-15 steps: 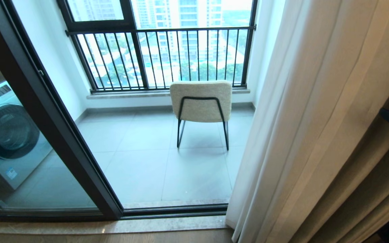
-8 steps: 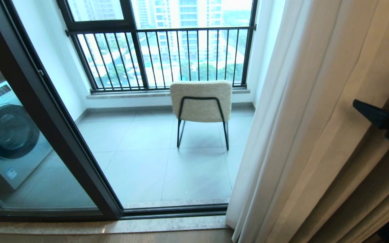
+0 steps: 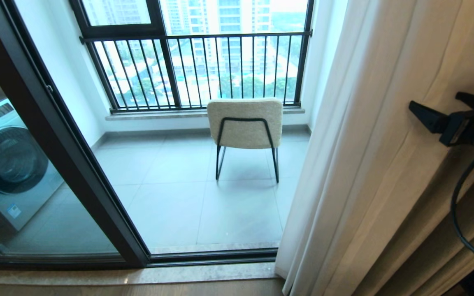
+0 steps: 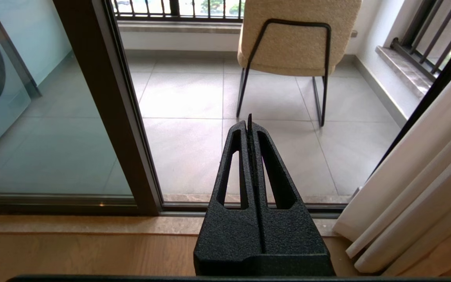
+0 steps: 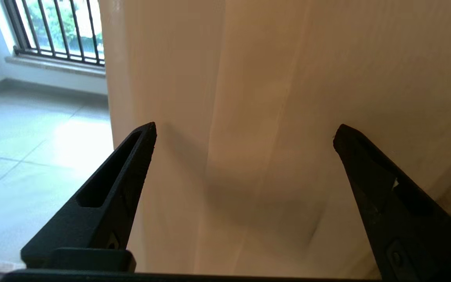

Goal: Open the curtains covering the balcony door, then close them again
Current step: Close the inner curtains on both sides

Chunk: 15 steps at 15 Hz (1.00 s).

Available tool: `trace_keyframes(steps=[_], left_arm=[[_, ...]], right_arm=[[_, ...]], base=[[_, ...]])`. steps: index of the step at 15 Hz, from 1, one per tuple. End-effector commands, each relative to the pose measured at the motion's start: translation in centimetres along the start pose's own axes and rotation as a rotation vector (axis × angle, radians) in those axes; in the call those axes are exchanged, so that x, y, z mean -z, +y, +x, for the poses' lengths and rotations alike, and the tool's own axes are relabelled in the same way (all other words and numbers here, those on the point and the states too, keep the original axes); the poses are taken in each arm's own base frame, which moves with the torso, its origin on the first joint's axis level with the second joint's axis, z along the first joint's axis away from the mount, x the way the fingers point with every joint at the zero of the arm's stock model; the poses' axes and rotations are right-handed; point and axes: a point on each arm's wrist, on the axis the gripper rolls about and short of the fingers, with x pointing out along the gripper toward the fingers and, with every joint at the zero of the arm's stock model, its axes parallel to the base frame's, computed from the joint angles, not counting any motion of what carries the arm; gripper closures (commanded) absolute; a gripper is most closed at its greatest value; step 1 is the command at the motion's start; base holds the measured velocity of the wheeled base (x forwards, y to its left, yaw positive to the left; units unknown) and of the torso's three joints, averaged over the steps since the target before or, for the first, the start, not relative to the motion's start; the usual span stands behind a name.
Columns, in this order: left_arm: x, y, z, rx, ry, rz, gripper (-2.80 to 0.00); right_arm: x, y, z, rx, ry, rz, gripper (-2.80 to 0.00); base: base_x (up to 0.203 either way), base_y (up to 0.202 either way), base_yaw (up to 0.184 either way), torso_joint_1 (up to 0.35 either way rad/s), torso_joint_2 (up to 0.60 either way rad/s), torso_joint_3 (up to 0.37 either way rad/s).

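Balcony doorway, curtains (image 3: 344, 164) bunched at the right side of the opening w/ the balcony door (image 3: 56, 135) frame standing on the left: you're looking at the switch-over, opening done by the look of it, closing not yet begun. Your right hand (image 5: 245, 131) hangs in front of the sheer folds, fingers spread wide, nothing grasped; the fabric fills the gap ahead of the tips, but whether they touch it can't be told. In the head view that hand (image 3: 438, 109) sits at the right edge, over the pale folds and near the tan drapes (image 3: 459, 213) behind. Your left hand (image 4: 249, 121) is parked low, clenched on nothing, pointed at the chair (image 4: 296, 35) out on the tiles. Next move, as judged: ease fwd so a fold of sheer sits between the fingers, clamp, then draw it left across the opening toward the frame. Watch you pinch the sheer only, not the heavier drape.
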Motion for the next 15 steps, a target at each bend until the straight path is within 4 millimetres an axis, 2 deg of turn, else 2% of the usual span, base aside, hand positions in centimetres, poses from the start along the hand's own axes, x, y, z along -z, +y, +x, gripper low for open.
trace_keyframes(steps=[1,8,9,15], left_arm=[[0.0,0.0,0.0,-0.002,-0.001,-0.001,0.0],[0.0,0.0,0.0,-0.001,-0.001,-0.001,0.0],[0.0,0.0,0.0,-0.001,-0.001,-0.001,0.0],[0.0,0.0,0.0,0.0,-0.001,-0.001,0.0]], right_arm=[[0.73,0.04,1.02,-0.004,0.012,-0.001,-2.8],[0.89,-0.01,1.37,0.003,-0.017,-0.007,-2.8],[0.93,0.0,1.38,0.003,-0.017,-0.008,0.0],[0.54,-0.01,0.94,0.002,-0.033,-0.016,0.0]], base=[[0.0,0.0,0.0,0.0,0.0,0.0],[0.0,0.0,0.0,0.0,0.0,0.0],[0.0,0.0,0.0,0.0,0.0,0.0],[0.0,0.0,0.0,0.0,0.0,0.0]])
